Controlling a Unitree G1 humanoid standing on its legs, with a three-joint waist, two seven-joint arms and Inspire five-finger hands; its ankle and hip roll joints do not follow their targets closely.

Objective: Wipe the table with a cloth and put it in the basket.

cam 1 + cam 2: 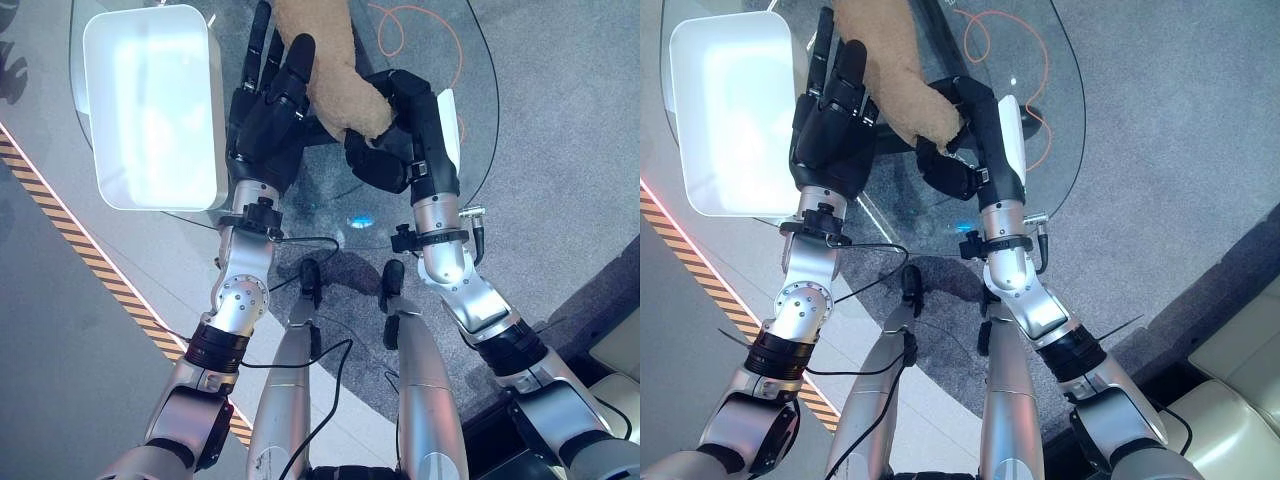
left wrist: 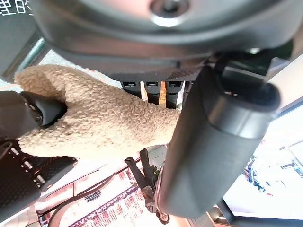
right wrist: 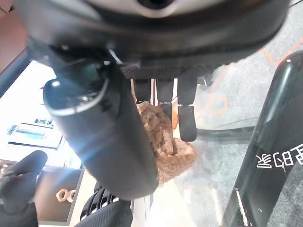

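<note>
A tan fluffy cloth is held up above the round glass table, running from its far side toward me. My right hand has its fingers curled round the cloth's near end, and the right wrist view shows the cloth bunched under them. My left hand lies flat with straight fingers along the cloth's left edge, touching it. The white basket stands on the table's left part, just left of that hand, and holds nothing.
An orange cable loops on the grey floor beneath the glass at the far right. A yellow-and-black striped line crosses the floor to the left of the table. The table's near edge curves just in front of both wrists.
</note>
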